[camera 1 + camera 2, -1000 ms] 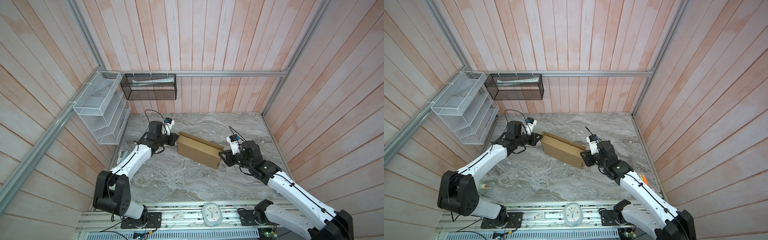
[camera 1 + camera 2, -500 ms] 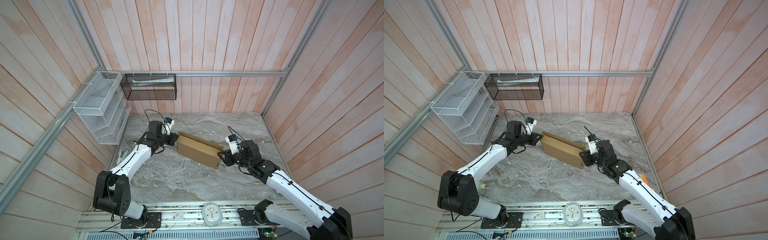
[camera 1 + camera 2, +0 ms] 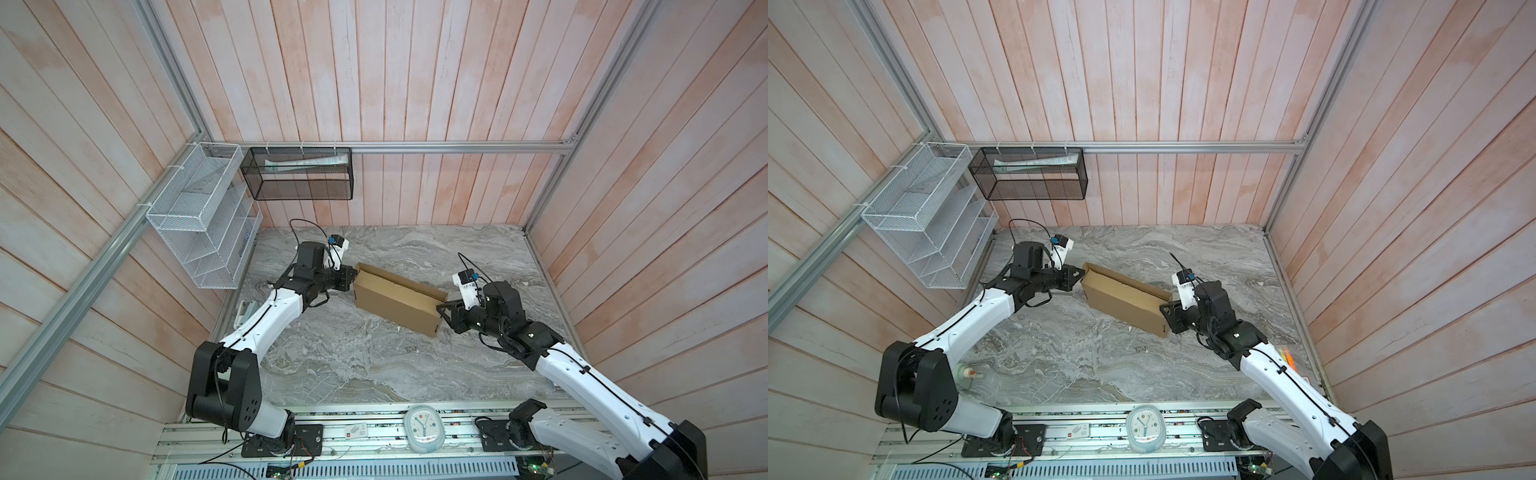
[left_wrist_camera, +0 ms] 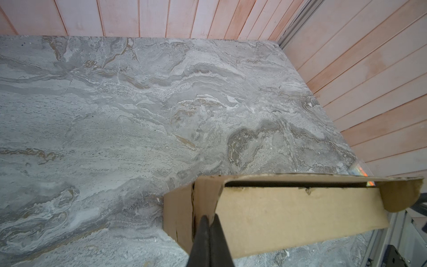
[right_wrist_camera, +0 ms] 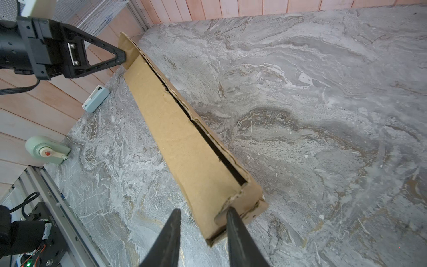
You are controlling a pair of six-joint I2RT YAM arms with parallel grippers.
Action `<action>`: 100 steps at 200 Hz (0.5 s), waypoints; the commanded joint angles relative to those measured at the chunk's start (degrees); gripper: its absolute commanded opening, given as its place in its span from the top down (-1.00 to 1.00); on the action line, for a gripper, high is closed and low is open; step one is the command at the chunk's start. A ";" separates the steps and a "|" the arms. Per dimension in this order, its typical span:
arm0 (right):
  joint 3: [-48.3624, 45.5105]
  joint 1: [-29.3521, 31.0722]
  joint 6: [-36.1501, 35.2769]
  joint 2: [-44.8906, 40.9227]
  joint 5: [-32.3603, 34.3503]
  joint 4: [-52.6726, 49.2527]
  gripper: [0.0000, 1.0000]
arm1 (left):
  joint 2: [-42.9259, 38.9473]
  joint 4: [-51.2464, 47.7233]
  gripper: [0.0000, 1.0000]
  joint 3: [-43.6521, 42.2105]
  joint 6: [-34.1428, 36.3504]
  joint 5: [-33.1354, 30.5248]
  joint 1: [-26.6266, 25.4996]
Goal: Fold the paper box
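The paper box (image 3: 397, 299) is plain brown corrugated cardboard with no print. It is a long, shallow shape lying slantwise on the grey, marble-veined worktop (image 3: 374, 374), between the two arms. A dark gap runs along one long edge where the lid panel stands a little off the wall, and the cut edges are ragged. The left pincer (image 3: 351, 277) is closed tight at the far end of the box. In the left wrist view its black fingers (image 4: 216, 233) seem to pinch the rounded end flap, though the contact itself is hard to see. The right pincer (image 5: 203, 210) is partly open at the near end. One tapered finger rests against the folded end flap and the other stands clear of the side wall, gripping nothing. On the walls hang a white wire rack (image 3: 199, 216) with stepped tiers and a black mesh basket (image 3: 299, 174). The basket holds a pale printed sheet, its writing too small to read. A round-faced clock (image 3: 424, 428) sits on the front rail.
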 commanded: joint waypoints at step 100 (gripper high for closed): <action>-1.00 -0.12 -2.19 -1.23 0.80 -0.79 0.30 | 0.38 3.14 1.00 -2.43 -1.48 0.39 -0.31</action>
